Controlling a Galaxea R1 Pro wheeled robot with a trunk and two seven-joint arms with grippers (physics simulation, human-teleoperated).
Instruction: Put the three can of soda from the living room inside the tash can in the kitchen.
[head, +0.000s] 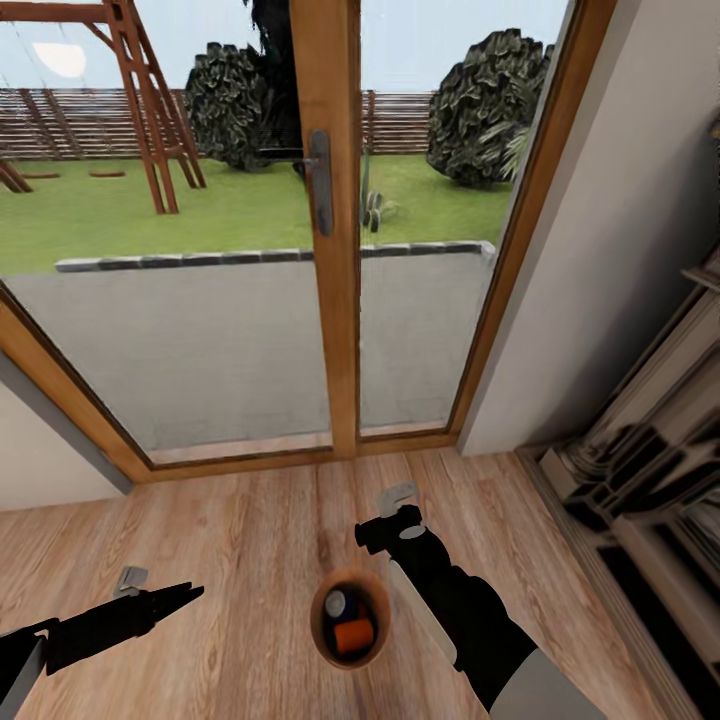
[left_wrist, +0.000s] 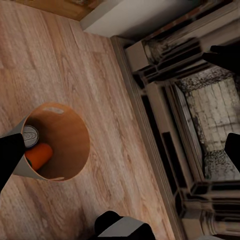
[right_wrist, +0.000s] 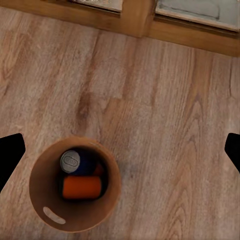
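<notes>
Two cans visible in bin on floor; right fingers released at bin's 1 o'clock; left fingers released.

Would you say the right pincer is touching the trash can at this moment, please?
Apart. In the right wrist view the trash can sits on the floor, with bare wood floor between its rim and each dark fingertip of the open right pincer.

- A home interior: a pale wood plank floor runs up to wood-framed glass doors with a dark lever handle.
- Outside, a lawn, a wooden swing frame, a slatted fence and shrubs.
- A brick-lined fireplace on the off-white wall.
</notes>
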